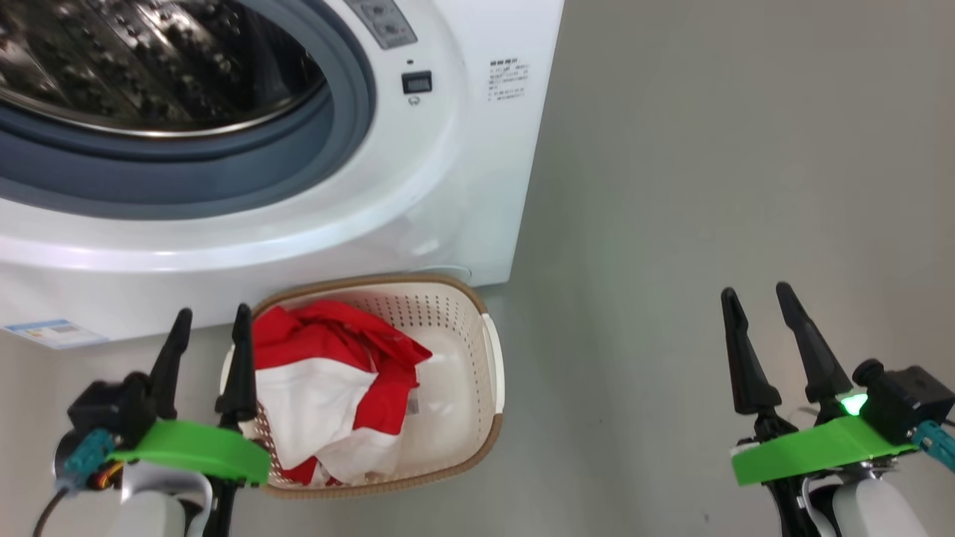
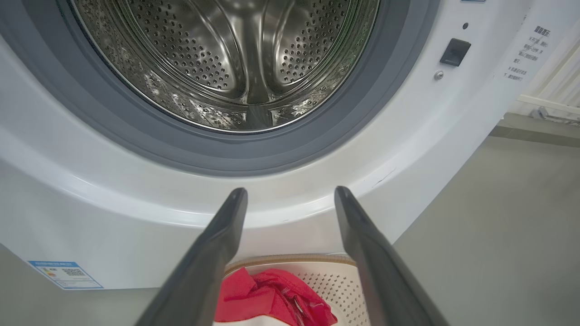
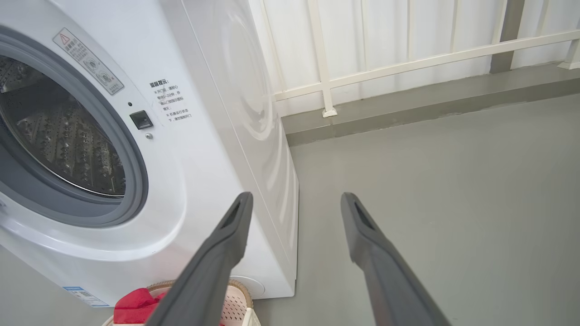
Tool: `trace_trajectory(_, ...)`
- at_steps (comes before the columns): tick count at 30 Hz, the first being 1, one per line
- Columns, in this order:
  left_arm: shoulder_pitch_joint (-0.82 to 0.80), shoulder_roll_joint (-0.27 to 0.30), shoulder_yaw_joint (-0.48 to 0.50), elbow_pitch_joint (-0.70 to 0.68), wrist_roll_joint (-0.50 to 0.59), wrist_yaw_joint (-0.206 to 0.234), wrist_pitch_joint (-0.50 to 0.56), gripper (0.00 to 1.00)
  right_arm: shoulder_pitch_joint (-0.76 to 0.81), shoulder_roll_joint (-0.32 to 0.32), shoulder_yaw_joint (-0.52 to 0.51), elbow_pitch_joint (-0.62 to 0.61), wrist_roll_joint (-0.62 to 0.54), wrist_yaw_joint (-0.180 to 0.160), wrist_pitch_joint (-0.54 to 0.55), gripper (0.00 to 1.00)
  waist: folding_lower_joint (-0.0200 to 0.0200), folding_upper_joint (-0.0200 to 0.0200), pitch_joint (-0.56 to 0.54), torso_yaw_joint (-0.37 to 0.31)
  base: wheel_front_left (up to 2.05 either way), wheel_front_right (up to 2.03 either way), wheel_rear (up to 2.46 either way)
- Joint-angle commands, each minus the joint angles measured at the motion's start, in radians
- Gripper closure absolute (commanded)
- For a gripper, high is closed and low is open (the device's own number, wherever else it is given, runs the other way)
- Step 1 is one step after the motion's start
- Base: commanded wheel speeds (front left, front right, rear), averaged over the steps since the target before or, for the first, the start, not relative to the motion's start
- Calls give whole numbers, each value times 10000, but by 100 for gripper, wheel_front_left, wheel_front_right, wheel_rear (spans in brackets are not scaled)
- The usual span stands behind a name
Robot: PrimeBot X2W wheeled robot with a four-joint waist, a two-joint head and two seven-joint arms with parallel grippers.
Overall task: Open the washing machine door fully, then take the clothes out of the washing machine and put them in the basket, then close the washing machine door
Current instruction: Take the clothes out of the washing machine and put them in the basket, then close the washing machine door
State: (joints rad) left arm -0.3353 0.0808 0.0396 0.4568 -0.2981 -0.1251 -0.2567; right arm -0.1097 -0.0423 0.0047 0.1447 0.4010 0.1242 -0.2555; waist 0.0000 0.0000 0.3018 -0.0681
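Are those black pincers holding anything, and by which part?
Nothing. Left gripper and right gripper are open and empty; the clothes lie in the basket.

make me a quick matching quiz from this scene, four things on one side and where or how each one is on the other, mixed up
Things:
1. clothes
2. basket
3. drum
4. right gripper

Place or state:
a. open, above bare floor
b. on the floor, against the washing machine front
c. lying in the basket
d. no fabric seen inside

Pairs: 1-c, 2-b, 3-d, 4-a
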Motion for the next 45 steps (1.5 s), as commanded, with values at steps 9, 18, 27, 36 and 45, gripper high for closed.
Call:
trace_trajectory(9, 1354, 230, 622, -1591, 630, -56, -51, 0, 684, -79, 20, -222, -117, 65, -63, 0, 0, 0, -929, 41, 0, 0, 0)
trace_trajectory(18, 2626, 82, 1020, -2868, 935, -56, -51, 0, 1244, -79, -66, -225, -136, 65, -63, 0, 0, 0, -1472, 1, 0, 0, 0)
trace_trajectory(27, 3409, -84, 1334, -3463, 912, -56, -51, 0, 1521, -79, -228, -261, -148, 65, -63, 0, 0, 0, -1672, 41, 0, 0, 0)
trace_trajectory(36, 3448, -174, 1406, -3537, 904, -56, -51, 0, 1521, -79, -235, -237, -178, 65, -63, 0, 0, 0, -1706, 75, 0, 0, 0)
trace_trajectory(45, 3402, -217, 1402, -3577, 898, -56, -51, 0, 1442, -79, -225, -226, -203, 65, -63, 0, 0, 0, -1672, 93, 0, 0, 0)
